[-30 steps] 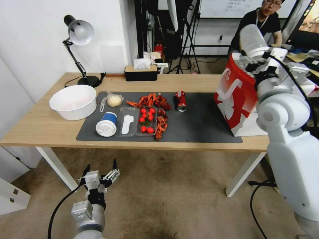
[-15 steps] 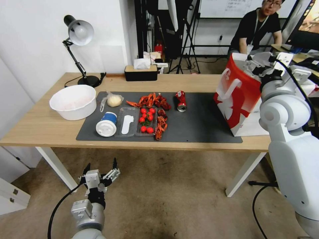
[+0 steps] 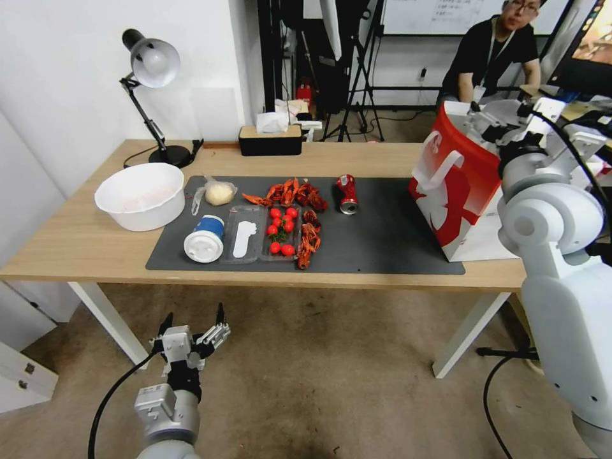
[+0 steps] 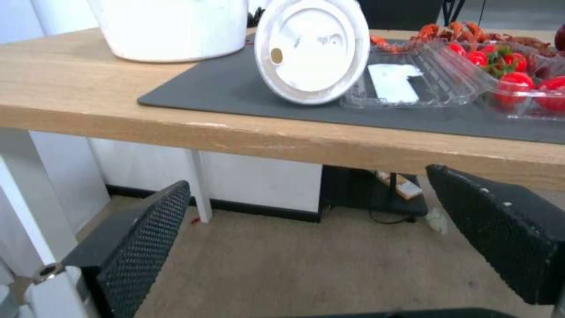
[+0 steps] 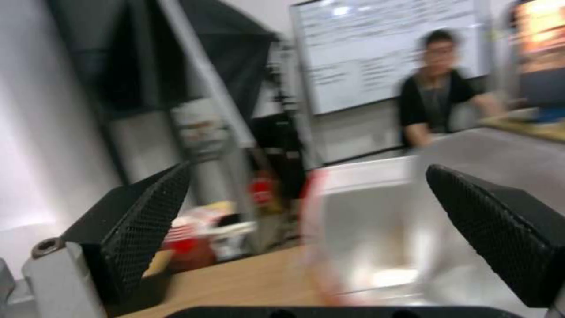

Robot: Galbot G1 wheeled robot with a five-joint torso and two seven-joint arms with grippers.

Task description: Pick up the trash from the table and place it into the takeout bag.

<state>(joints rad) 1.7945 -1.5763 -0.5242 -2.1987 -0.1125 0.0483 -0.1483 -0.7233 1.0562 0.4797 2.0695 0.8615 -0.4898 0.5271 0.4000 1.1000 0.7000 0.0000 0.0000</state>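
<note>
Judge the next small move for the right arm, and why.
Probably lift the right gripper clear of the bag and swing toward the can. Its fingers stand apart over the bag's mouth, and the can is the trash lying nearest the bag. The left gripper is held open in front of the table.

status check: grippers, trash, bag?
Left gripper open, parked in front of table edge. Right gripper open over red-and-white paper takeout bag. Blue white-lidded cup and crushed red can on dark grey mat.
</note>
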